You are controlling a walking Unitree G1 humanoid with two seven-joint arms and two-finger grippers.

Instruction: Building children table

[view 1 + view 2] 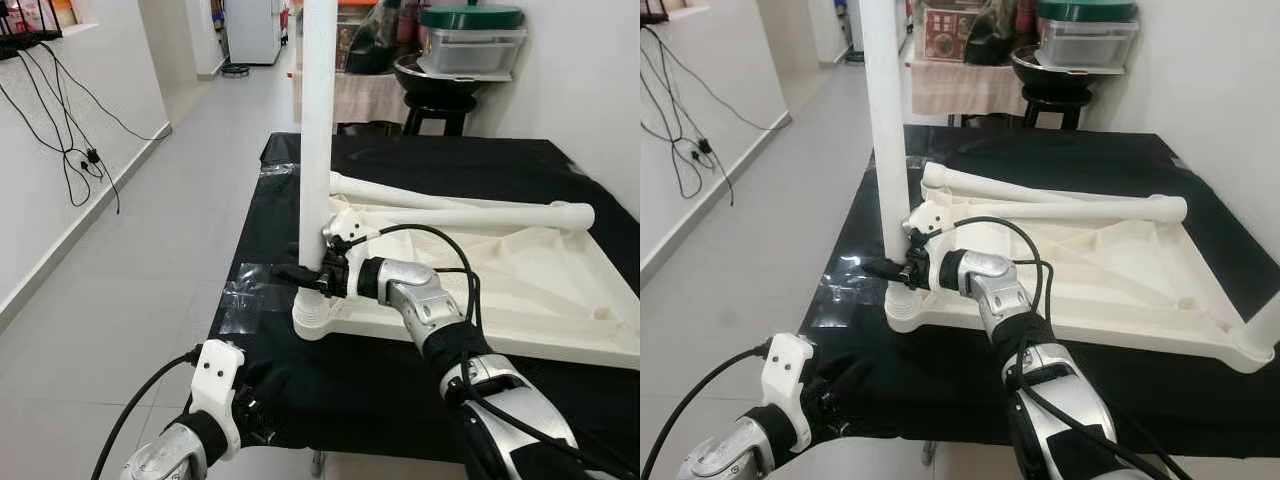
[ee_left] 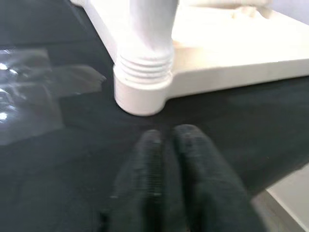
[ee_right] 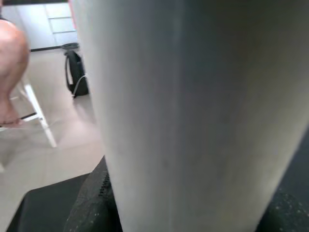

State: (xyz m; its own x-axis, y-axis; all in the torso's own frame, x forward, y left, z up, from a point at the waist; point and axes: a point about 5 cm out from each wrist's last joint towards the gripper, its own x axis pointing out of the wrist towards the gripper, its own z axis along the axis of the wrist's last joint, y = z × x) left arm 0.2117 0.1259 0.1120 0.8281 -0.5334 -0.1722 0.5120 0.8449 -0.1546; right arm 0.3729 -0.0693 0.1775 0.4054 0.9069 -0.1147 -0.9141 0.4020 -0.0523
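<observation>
A white children's tabletop [image 1: 520, 300] lies upside down on the black-covered table [image 1: 450, 160]. One white leg [image 1: 318, 130] stands upright in its near-left corner socket [image 2: 140, 92]. My right gripper [image 1: 305, 277] is shut on this leg just above the socket; in the right wrist view the leg [image 3: 193, 111] sits against a black finger pad [image 3: 94, 198]. Two loose legs [image 1: 470, 212] lie across the far side of the tabletop. My left gripper [image 2: 164, 135] is low at the table's front edge, a short way from the socket, fingers together and holding nothing.
Shiny tape [image 1: 240, 300] patches the cloth left of the socket. Cables [image 1: 70, 150] hang on the left wall beside the open floor. A black stool with bins [image 1: 450, 70] stands behind the table. A person's leg [image 3: 12, 72] and a white stool appear beyond the table.
</observation>
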